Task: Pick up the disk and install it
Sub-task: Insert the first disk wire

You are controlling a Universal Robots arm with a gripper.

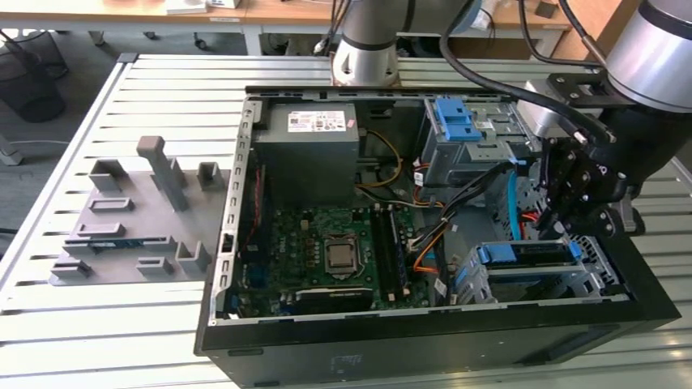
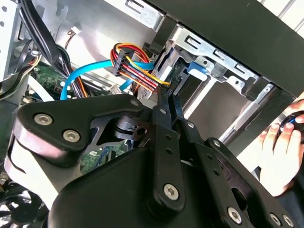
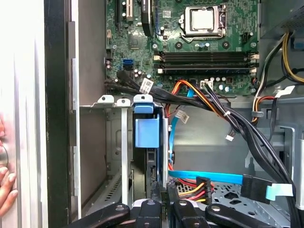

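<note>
Gripper (image 1: 570, 212): black linkage fingers (image 3: 156, 192) pressed close together, beside the disk (image 3: 151, 164), tips down inside the open PC case (image 1: 433, 344) at the exterior view's right. Arm comes in from above, silver wrist segment (image 1: 670, 49) overhead, gripper hanging near-vertical over the lower drive cage (image 1: 540, 271).

Disk stands on edge in a slot of that cage; in the first wrist view it shows as a dark slab topped by a glossy blue plastic carrier tab (image 3: 146, 130), flanked by perforated grey sheet-metal walls (image 3: 124, 142).

Second wrist view: matte black gripper body (image 2: 118, 156) with silver screws, fingers converging at the cage mouth next to a bundle of red/yellow/orange wires (image 2: 135, 66) and a flat blue data cable (image 2: 85, 71).

Green motherboard (image 1: 324, 251) flat in the case floor. Second blue-latched bay (image 1: 454, 121) sits higher up. A person's hand (image 2: 282, 152) rests at the case's outer edge. Grey moulded fixture (image 1: 135, 215) on the slatted table (image 1: 65, 324).
</note>
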